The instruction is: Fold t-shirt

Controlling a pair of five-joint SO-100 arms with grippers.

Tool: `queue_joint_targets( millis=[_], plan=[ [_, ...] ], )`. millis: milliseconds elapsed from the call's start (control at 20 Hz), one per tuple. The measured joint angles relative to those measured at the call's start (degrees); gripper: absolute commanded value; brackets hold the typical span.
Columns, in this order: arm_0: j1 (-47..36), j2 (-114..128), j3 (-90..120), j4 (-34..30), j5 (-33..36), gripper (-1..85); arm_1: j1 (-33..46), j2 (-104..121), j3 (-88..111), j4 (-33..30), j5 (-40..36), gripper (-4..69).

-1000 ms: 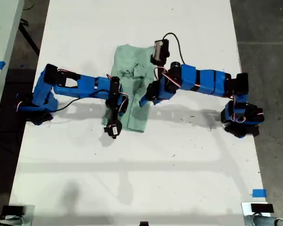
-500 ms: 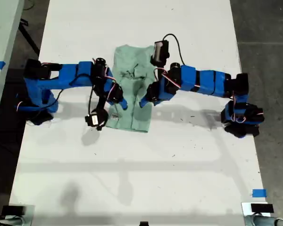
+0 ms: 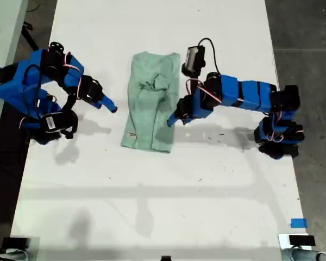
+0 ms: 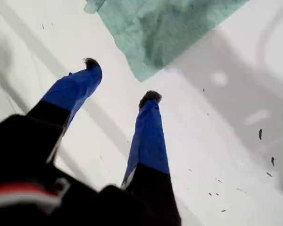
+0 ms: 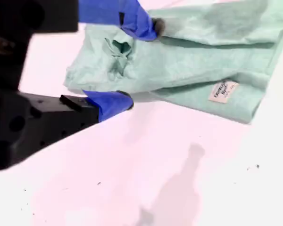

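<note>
Side folds done; t-shirt (image 3: 150, 103) lying mid-counter (image 3: 152, 206). Both jaws released, empty. Next: grip one short end, fold lengthwise.

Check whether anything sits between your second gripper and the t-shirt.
Nothing visible does. Only bare table lies between my second gripper, its jaws open, and the near edge of the t-shirt.

T-shirt (image 5: 198, 56) label (image 5: 223, 91) print illegible.
</note>
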Motion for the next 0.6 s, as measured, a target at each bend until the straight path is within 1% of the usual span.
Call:
queue_joint_targets(
  millis=[50,100,200,250,400,600],
  plan=[
    [2.46,1.14,1.93,-0.18,-2.02,24.2,-1.41,0.09,0.0,0.0,1.23,26.6],
    [4.66,1.49,3.52,-1.76,-3.6,24.2,-2.99,0.09,0.0,0.0,2.46,27.4],
    [8.96,1.41,7.38,-7.47,-5.8,24.2,-5.54,0.09,0.0,-0.09,5.1,28.7],
    [9.84,0.88,9.67,-10.81,-6.24,24.2,-6.33,-1.14,-0.09,-0.79,6.33,28.8],
    [10.02,-4.13,13.1,-18.72,-6.77,24.7,-6.94,-5.71,0.0,-3.78,8.53,28.8],
    [10.2,-14.68,13.1,-25.4,-6.77,25.3,-6.94,-11.25,0.0,-7.03,8.61,28.8]
  ],
)
